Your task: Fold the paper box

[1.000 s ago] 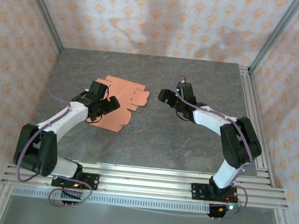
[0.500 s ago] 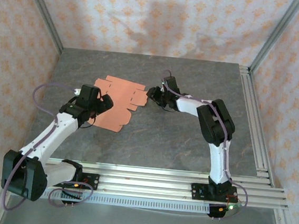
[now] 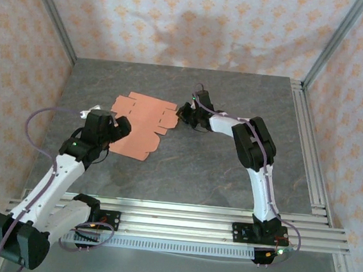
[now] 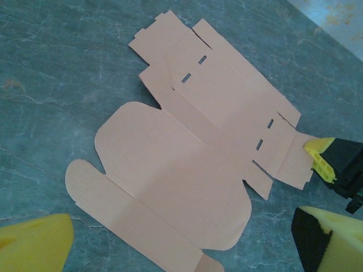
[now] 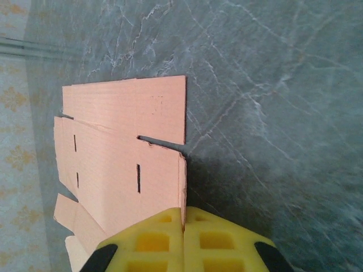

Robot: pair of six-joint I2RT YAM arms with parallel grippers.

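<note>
Where a second ago it hung open and clear of the card, the right gripper (image 3: pixel 185 115), seen from above, has reached the right-hand tab of the paper box (image 3: pixel 141 122), a flat sheet on the table (image 3: pixel 229 173); the left gripper (image 3: pixel 117 126) hovers spread wide over its near corner. Left wrist: the sheet lies unfolded. Right wrist: yellow pads (image 5: pixel 153 241) clench that tab's edge, so folding can probably begin.

Paper box (image 4: pixel 187 164): thin salmon card, matt, with a faint ribbed grain and clean die-cut edges. Tabletop (image 4: pixel 51 68): grey-green stone-look surface, white-veined, smooth, low sheen. Right claw (image 5: pixel 183 218): yellow moulded pads (image 5: pixel 153 242), matt, waffle-gridded. Frame rails (image 3: pixel 180 214): brushed aluminium, satin finish.
</note>
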